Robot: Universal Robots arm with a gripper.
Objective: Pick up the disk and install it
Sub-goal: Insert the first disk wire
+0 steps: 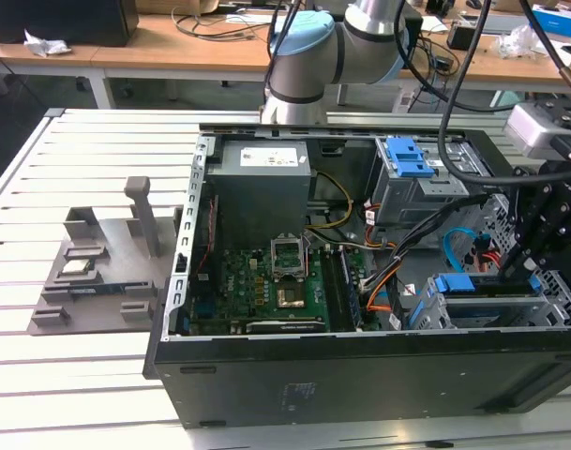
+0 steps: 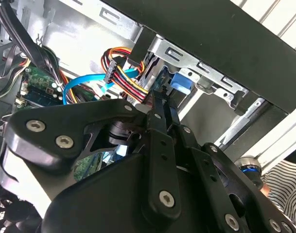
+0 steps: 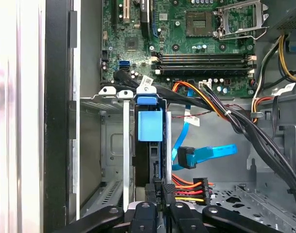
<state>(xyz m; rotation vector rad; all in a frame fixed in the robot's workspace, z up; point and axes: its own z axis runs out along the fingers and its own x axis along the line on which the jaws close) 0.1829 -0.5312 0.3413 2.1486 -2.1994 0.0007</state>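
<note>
First wrist view puts us looking straight down past our gripper (image 3: 158, 198) into the open computer case (image 3: 58, 121), and we see the disk (image 3: 150, 145) standing on edge between our fingertips, its blue carrier frame running ahead of the jaws to a blue tab at the far end. Our jaws are closed narrowly on the near edge of the disk, and the disk sits inside the grey drive cage (image 3: 113, 145), whose metal rails lie just beside it on one flank. On the other flank of the jaws hang a blue data cable (image 3: 206, 154) and a bundle of red, orange and yellow power wires (image 3: 189, 188), close to the fingers. Beyond the disk's far end lies the green motherboard (image 3: 186, 48). In the second wrist view we look along the black linkage of the gripper (image 2: 160, 104) toward the blue frame (image 2: 181, 82) under the cage's metal lip. In the exterior view our gripper (image 1: 524, 272) reaches down into the case (image 1: 360, 366) at the exterior view's right, with the disk's blue frame (image 1: 473, 284) showing just beside the fingers.
</note>
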